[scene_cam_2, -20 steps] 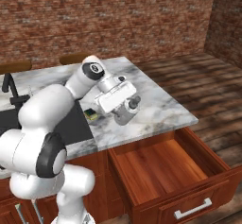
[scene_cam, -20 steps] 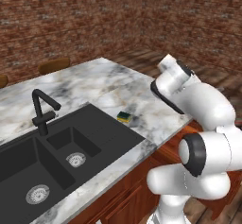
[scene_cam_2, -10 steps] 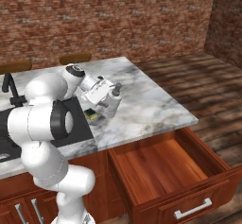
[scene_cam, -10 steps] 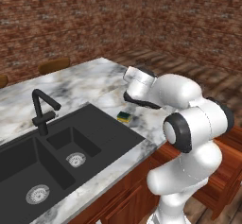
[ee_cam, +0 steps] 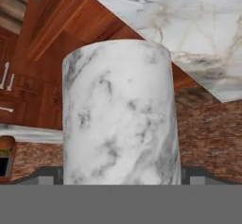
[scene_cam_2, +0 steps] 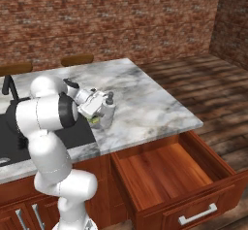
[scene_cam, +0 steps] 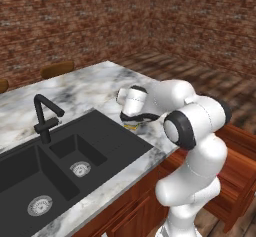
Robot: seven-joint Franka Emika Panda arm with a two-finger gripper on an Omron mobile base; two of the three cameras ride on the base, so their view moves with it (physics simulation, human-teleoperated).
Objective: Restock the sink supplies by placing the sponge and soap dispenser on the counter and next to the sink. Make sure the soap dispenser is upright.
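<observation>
Hand (scene_cam_2: 102, 108): low at the desk's (scene_cam_2: 145, 98) front part, right of the sink, clamped wide on the soap dispenser (scene_cam_2: 108, 115), 1 finger (ee_cam: 49, 173) pressed flat to each side of the bottle. Held upright, pump top uppermost, base in the air, clear above the marble. Seen close in the hand view as a pale, grey-veined cylinder (ee_cam: 120, 114) between the 2 dark tips.

Just beside the bottle, toward the sink: the sponge (scene_cam_2: 95, 120), flat on the marble, green over yellow, partly hidden under the wrist. Only a yellow edge (scene_cam: 131, 126) peeking out below the hand in the left base view.

Next over: the black sink (scene_cam: 75, 146), 2 basins, 1 round metal drain in each, sponge lying close to its right rim. Behind the basins, the angular black faucet (scene_cam: 45, 116).

Below the desk's front edge, to the right of the arm: 1 reddish-brown drawer (scene_cam_2: 160, 171) pulled fully open.

Beyond the far edge: 2 rounded wooden chair backs (scene_cam_2: 77, 59), then the brick wall (scene_cam_2: 121, 15).
</observation>
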